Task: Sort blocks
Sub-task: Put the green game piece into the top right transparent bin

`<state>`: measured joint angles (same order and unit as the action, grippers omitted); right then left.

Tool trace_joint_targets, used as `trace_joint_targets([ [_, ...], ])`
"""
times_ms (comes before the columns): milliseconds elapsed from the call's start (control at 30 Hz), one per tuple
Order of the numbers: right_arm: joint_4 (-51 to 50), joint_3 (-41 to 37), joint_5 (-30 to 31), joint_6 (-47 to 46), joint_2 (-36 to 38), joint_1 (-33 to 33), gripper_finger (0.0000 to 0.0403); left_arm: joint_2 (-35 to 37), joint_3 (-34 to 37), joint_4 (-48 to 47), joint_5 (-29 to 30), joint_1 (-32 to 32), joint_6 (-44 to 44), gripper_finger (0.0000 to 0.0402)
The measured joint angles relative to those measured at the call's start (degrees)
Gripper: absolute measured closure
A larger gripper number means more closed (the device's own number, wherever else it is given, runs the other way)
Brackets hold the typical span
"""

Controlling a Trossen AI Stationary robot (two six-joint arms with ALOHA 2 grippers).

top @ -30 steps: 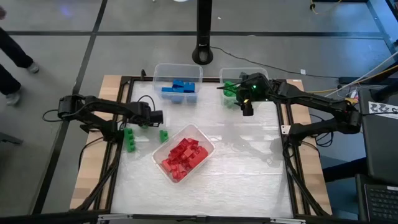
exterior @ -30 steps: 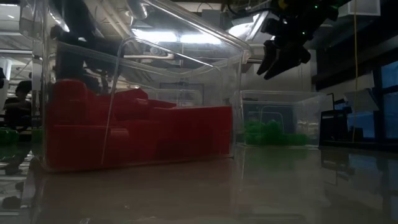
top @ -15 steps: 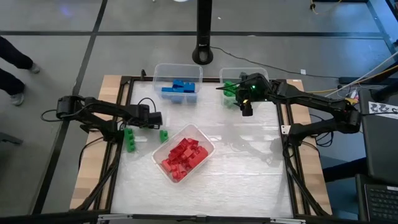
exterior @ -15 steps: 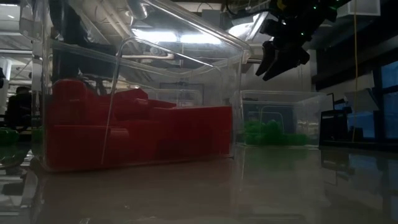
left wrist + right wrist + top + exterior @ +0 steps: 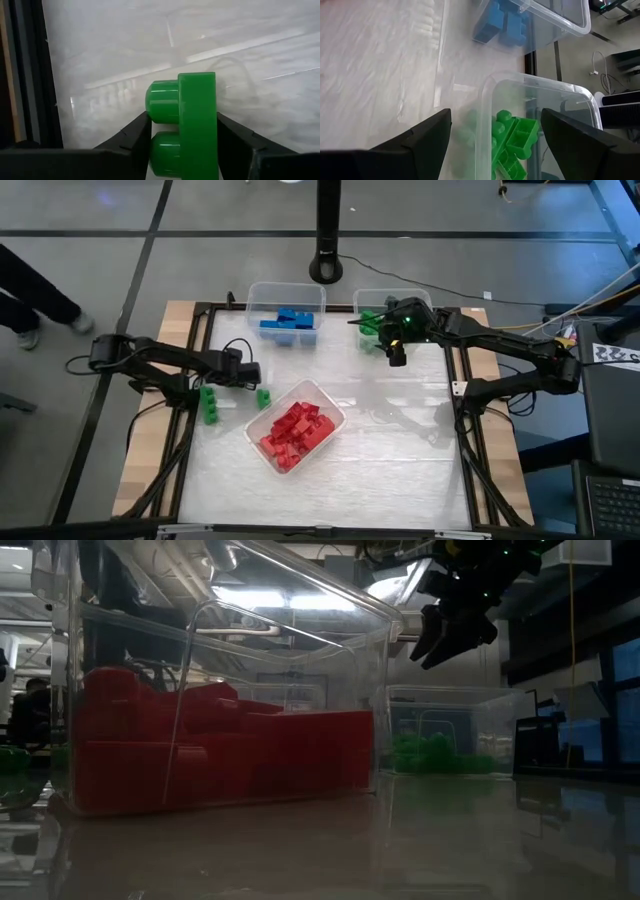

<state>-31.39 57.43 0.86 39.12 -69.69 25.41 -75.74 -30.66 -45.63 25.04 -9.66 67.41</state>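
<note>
A small green block (image 5: 187,125) lies on its side on the table near the left edge, also seen from above (image 5: 263,396). My left gripper (image 5: 182,142) (image 5: 257,384) is down over it and shut on it. A second green block (image 5: 210,402) rests on the table farther left. My right gripper (image 5: 397,356) (image 5: 447,635) hangs open in the air at the near left corner of the bin of green blocks (image 5: 512,142), with nothing between its fingers (image 5: 495,150). Red blocks (image 5: 293,428) fill a clear bin in the middle. My left gripper pinches the green block between its two fingers. One finger is against the studs (image 5: 150,117) and the other against the opposite flat face (image 5: 216,120). The fingers slant steeply down from the table's left side. The block seems to lie on the table surface.
Three clear bins stand on the white table: blue blocks (image 5: 283,312) at the far middle, green (image 5: 388,304) at the far right, red (image 5: 322,402) in the middle. A black frame rail (image 5: 22,75) runs close beside the left gripper. A person's legs (image 5: 35,295) show on the floor at far left.
My left gripper has dipped slightly and closed on the green block; my right arm and all blocks keep their places in the high and low views. The person's legs on the floor at the far left have stepped farther into view.
</note>
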Motion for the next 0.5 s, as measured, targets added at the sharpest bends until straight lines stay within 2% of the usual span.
trace_joint_targets([
  [300,1.45,0.0,-0.02,0.33,0.0,0.0,0.0094,9.15,0.11,1.18,0.4,2.08,-1.81,0.0242],
  [500,2.68,0.0,-1.31,0.37,0.02,0.0,0.0094,17.28,0.05,7.88,3.17,3.52,-6.96,0.0238],
])
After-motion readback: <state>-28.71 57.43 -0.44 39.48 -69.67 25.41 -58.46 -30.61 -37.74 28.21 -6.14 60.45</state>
